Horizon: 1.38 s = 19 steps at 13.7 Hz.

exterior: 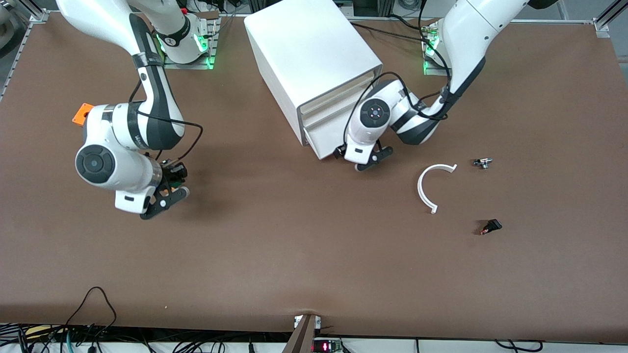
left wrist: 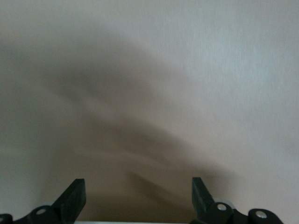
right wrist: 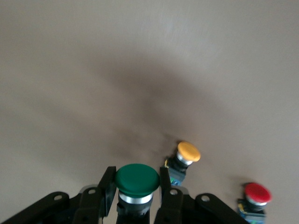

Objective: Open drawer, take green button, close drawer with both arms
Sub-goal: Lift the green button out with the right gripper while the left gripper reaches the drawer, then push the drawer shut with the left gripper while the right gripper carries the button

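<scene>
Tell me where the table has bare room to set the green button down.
Widest free patch: between the right end effector holding the green button and the white arc. Crowded: by the cabinet front, where the left end effector sits, and around the arc's small parts.

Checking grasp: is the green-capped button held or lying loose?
Held. The right gripper is shut on the green-capped push button, one finger either side of its body.

Left gripper (left wrist: 138, 198) fingers (left wrist: 72, 198) spread wide — pale shadowed surface fills view.
</scene>
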### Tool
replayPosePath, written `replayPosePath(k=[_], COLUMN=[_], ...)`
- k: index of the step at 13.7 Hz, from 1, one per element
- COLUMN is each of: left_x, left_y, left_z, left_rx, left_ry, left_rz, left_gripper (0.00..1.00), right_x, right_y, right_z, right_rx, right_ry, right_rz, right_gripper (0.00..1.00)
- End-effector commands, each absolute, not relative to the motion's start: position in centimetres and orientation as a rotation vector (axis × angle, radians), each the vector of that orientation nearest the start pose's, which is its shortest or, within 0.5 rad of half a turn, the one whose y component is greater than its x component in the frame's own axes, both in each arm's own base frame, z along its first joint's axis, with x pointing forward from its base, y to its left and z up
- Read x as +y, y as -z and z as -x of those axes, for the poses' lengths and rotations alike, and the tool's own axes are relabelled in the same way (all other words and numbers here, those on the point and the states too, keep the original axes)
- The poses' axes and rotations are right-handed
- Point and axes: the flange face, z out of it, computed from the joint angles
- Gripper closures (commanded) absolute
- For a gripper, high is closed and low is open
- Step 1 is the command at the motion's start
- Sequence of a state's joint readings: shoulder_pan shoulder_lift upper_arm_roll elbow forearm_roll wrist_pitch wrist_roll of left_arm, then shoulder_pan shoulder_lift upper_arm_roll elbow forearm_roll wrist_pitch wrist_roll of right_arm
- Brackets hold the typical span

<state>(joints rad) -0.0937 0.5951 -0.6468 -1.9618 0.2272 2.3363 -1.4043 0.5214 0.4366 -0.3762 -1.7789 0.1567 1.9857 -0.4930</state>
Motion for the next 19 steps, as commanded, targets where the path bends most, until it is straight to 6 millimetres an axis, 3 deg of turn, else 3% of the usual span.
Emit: replayPosePath(k=[1, 5, 10, 14, 18, 19], left_x=[-41.2, -42.8, -44.2, -44.4, -45.3, -45.2], left_y=[-22.3, -22.2, -21.0, -20.5, -20.7, -20.8], left_z=[-42.7, -40.7, -39.1, -38.6, -38.0, -38.2], left_rx=[-0.859, -0.814, -0.77, -0.759, -0.738, -0.733], left_ry=[-0.312, -0.346, -0.392, -0.407, -0.409, -0.405], left_rz=[3.008, 3.019, 3.02, 3.017, 3.025, 3.03], left_gripper=[0.0, 0.0, 0.0, 0.0, 0.0, 0.0], right_x=[10.4, 7.1, 1.2, -2.5, -3.3, -3.3], right_y=[-29.4, -24.5, -21.7, -19.7, -19.1, -19.1], right_z=[-56.0, -50.2, -45.5, -42.9, -42.2, -42.2], right_rx=[-0.928, -0.985, -1.0, -1.021, -1.001, -1.003], right_ry=[-0.285, -0.259, -0.283, -0.256, -0.258, -0.259], right_rz=[2.92, 2.896, 2.872, 2.889, 2.903, 2.903], right_gripper=[1.0, 1.0, 1.0, 1.0, 1.0, 0.8])
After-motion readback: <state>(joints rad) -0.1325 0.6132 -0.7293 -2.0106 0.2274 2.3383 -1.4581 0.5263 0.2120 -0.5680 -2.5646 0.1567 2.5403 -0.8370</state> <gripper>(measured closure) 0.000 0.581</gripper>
